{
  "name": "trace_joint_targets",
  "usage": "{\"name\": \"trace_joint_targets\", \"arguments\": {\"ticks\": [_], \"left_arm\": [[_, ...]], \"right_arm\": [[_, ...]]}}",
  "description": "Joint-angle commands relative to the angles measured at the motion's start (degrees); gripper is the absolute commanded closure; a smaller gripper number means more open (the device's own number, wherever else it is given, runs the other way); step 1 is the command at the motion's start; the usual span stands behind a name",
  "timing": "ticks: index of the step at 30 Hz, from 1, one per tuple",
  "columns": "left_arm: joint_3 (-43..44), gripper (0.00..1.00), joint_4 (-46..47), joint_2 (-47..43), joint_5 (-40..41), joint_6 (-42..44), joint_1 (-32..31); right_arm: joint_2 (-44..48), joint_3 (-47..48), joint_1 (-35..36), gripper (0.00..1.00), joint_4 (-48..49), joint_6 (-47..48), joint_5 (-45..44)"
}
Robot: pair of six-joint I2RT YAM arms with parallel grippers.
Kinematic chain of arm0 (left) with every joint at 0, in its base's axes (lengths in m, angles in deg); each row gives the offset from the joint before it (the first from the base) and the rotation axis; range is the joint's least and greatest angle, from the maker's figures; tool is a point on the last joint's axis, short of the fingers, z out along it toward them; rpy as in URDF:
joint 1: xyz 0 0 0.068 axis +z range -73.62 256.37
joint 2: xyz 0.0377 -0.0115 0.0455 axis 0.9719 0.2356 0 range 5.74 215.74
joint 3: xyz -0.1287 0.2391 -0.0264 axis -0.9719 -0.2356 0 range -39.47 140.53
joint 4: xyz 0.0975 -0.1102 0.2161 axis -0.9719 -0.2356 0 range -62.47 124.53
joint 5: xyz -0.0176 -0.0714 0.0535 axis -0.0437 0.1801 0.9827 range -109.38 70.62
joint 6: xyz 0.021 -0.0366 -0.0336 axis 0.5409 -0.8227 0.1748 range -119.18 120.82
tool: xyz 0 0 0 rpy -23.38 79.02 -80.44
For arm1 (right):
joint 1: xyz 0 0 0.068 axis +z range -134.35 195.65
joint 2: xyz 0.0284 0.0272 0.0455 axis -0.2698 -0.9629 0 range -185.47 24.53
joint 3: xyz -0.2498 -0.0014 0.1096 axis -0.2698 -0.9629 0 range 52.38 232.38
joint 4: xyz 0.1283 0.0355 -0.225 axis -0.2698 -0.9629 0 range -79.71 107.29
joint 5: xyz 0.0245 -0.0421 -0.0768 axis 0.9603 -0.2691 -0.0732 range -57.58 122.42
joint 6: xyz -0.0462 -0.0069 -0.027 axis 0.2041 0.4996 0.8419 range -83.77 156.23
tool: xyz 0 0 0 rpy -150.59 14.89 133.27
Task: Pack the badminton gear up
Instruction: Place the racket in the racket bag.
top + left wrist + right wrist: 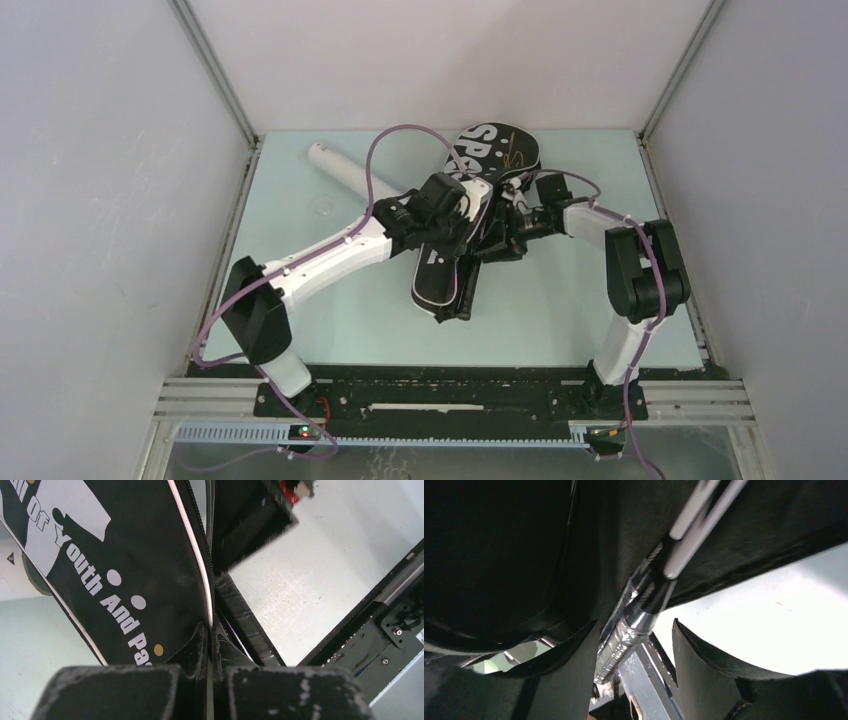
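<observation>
Lying slantwise on the pale desk [560, 310], the black racquet-shaped bag [436, 285] has its narrow end nearest the arm bases and its broad head, lettered in white, toward the far wall. Left claw [209, 669]: jaws together, clamped on a fold at the bag's edge, just beside the white piping and about midway along the bag. Right claw [636, 630]: jaws apart, reaching in from the right, close to the left claw. Two racquet handles [616, 655] in glossy wrap lie between its fingers [704, 680], with a clear gap on one side, so the handles are not gripped. From the handles, two white shafts [694, 520] run on against the black fabric of the bag. Far left: the long white tube [340, 168] lies slantwise on the desk, its right end hidden by the left arm.
</observation>
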Motion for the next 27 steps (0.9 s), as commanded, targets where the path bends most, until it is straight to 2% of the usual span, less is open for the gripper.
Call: {"name": "trace_joint_targets", "arguments": {"ticks": [1, 8, 10, 14, 15, 20, 27], "left_arm": [[4.69, 1.00, 5.40, 0.30, 1.47, -0.11, 0.66], [5.21, 1.00, 5.32, 1.51, 1.54, -0.57, 0.69], [5.58, 1.00, 5.24, 1.91, 1.19, -1.11, 0.72], [5.68, 1.00, 5.75, 2.32, -0.08, -3.37, 0.59], [5.65, 1.00, 5.86, 2.32, -0.37, -4.16, 0.60], [3.88, 1.00, 7.38, 1.49, -2.49, -7.86, 0.57], [1.80, 1.00, 8.74, 0.51, -6.41, -12.24, 0.71]], "right_arm": [[-0.15, -2.36, 2.63, 0.37, 4.90, 1.06, 4.98], [-0.35, -5.27, 5.78, 0.38, 7.17, -0.96, 5.55], [-0.33, -5.36, 6.25, 0.42, 9.47, -3.15, 5.54], [-0.63, -5.40, 7.61, 0.58, 18.73, -11.40, 4.55], [-0.73, -5.37, 8.05, 0.59, 21.04, -13.29, 3.81], [-1.46, -6.01, 9.60, 0.57, 31.62, -21.57, 0.09], [-0.18, -6.16, 8.95, 0.57, 40.60, -31.24, -4.20]]}}
